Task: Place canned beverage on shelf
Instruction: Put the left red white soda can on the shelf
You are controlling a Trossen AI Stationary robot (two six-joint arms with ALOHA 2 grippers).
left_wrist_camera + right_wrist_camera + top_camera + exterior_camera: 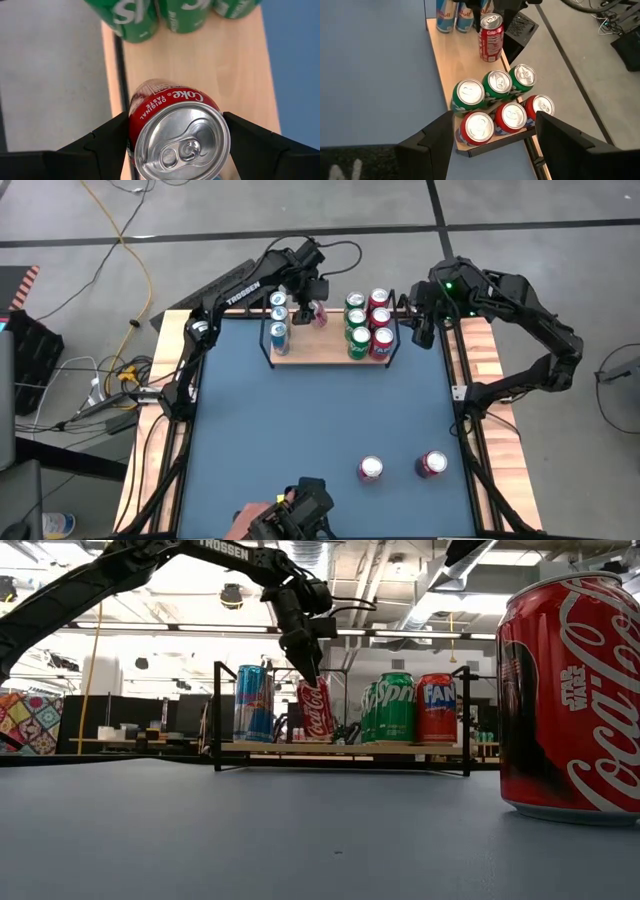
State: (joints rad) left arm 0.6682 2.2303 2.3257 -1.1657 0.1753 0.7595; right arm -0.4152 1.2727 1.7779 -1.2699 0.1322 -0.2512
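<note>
Your left gripper pinches a red Coca-Cola can by its sides, over the light-wood shelf with black wire ends. The can's long axis runs near vertical, tilted slightly, silver top up, base at or just above the board, can't tell which. It's between the blue cans and green cans. Your right gripper hangs spread beside the shelf's end.

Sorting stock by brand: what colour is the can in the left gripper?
Red, with a silver top, a Coke can; clearest in the left wrist view.
</note>
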